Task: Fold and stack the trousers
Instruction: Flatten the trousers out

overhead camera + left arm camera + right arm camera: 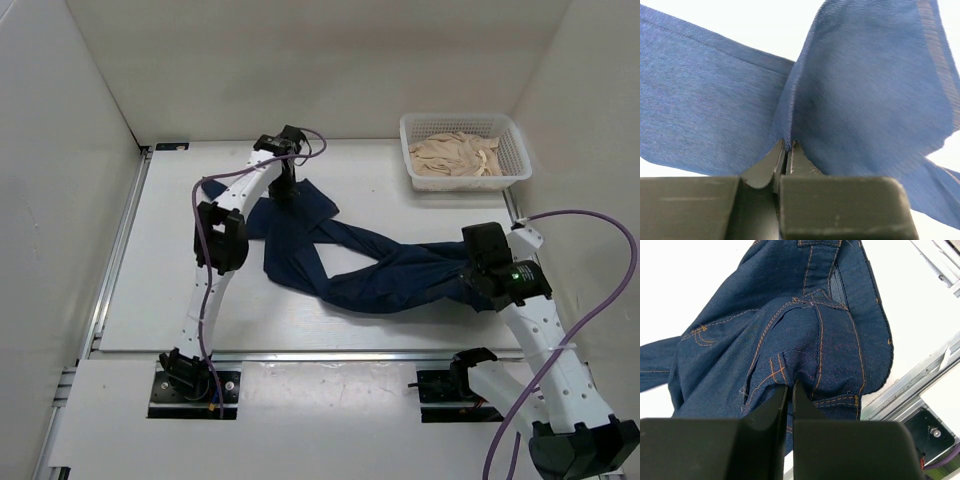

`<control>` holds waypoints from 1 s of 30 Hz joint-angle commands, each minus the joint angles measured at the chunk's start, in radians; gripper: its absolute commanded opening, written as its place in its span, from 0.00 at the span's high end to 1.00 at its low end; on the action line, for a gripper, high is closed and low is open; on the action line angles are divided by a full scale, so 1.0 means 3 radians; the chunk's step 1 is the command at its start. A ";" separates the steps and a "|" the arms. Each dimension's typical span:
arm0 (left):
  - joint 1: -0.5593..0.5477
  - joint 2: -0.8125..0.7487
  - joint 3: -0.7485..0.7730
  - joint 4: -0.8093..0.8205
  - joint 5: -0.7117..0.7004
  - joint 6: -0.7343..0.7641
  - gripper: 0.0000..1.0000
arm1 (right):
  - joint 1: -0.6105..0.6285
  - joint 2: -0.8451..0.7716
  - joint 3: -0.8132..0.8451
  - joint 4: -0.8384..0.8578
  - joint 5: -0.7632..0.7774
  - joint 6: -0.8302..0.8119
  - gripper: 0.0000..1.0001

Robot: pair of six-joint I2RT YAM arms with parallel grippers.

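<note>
Black fingers [771,410] of the right jaws fill the bottom of the right wrist view. They are pressed together on a bunch of denim at the waist end of the trousers [805,330], where orange pocket stitching shows. The fingers [765,167] of the left jaws likewise pinch a thin ridge of blue cloth, which rises from them in a peak. From above, this grip sits at the garment's far end.

The trousers lie on the white worktop [150,300], about mid-way across it. Their long axis runs on a diagonal, with the waist toward the near right and what look like the leg ends toward the far left. The 2 legs appear to cross or twist near the middle, and the cloth is rumpled rather than flat.

By my reading, 0 folds have been made. With both ends gripped, this looks like the spreading step. Untwisting, flattening, folding and stacking all remain. A white basket [515,165] of beige cloth stands at the far right, well apart from the trousers.
</note>
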 commanded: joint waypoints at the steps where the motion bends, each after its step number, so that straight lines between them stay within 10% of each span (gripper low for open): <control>1: 0.0135 -0.0712 0.0379 0.0169 0.0357 0.0068 0.90 | 0.0000 0.0154 0.0186 0.0326 0.0060 -0.0148 1.00; 6: 0.0738 -0.1065 0.0795 0.0271 0.1177 -0.0106 0.90 | -0.0035 0.1077 0.1212 0.0802 0.0274 -0.0726 1.00; 11: 0.1469 -0.2086 0.0178 0.0660 0.1586 -0.0244 0.90 | -0.0066 0.1561 0.2727 0.0643 0.0332 -0.1140 1.00; 18: 0.1869 -0.3718 -0.1998 0.0844 0.1342 -0.0275 0.90 | -0.0066 0.0713 0.1549 0.0802 0.0132 -0.1095 1.00; 20: 0.1869 -0.4157 -0.3140 0.0956 0.1235 -0.0377 0.55 | -0.0066 0.0248 0.0755 0.0690 0.0086 -0.0851 1.00; 22: 0.1899 -0.4669 -0.3784 0.1054 0.1143 -0.0454 0.00 | -0.0066 -0.0165 0.0261 0.0446 0.0004 -0.0458 0.76; 23: 0.1996 -0.4823 -0.4227 0.1054 0.1137 -0.0489 0.00 | -0.0066 -0.0269 -0.0071 0.0353 -0.0067 -0.0339 0.33; 25: 0.2093 -0.4855 -0.4527 0.1054 0.1269 -0.0444 0.00 | -0.0066 -0.0469 -0.0293 0.0158 -0.0211 -0.0064 0.07; 28: 0.2094 -0.4727 -0.4427 0.1008 0.1199 -0.0317 0.00 | -0.0066 -0.0439 -0.0091 0.0092 -0.0054 -0.0026 0.03; 30: 0.2094 -0.4605 -0.4156 0.0967 0.1025 -0.0280 0.31 | -0.0066 -0.0270 0.0140 0.0025 0.0044 -0.0026 0.12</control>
